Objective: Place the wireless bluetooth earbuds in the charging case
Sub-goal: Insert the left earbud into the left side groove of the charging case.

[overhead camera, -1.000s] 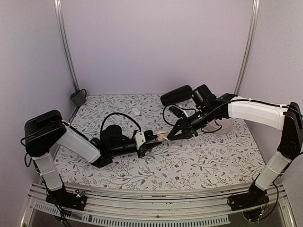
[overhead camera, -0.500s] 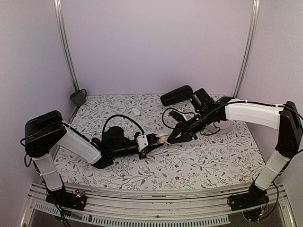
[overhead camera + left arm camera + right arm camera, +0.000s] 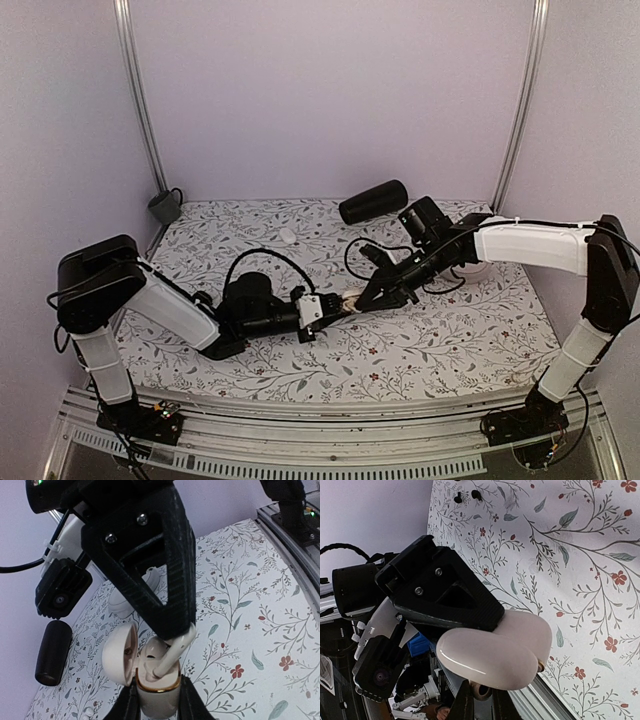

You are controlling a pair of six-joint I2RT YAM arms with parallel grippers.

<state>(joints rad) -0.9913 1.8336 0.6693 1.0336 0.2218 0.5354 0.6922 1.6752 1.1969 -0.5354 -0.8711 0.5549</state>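
Case (image 3: pixel 157 690): lid open, clamped in left end effector (image 3: pixel 332 304), carried rightward over the last second. Earbud (image 3: pixel 175 649): white, pinched by right end effector (image 3: pixel 367 300), now meeting the open mouth; probably not yet seated.

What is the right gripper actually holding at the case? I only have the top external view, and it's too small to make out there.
Observer: In the left wrist view, the right gripper pinches a white stemmed earbud.
Operator: Is the case open?
Observer: Yes. The lid is swung back on the case, which the left gripper clamps by its body.
Operator: Is the bud seated?
Observer: Not yet. Its lower end reaches the case's opening and the rest sticks out at a tilt.
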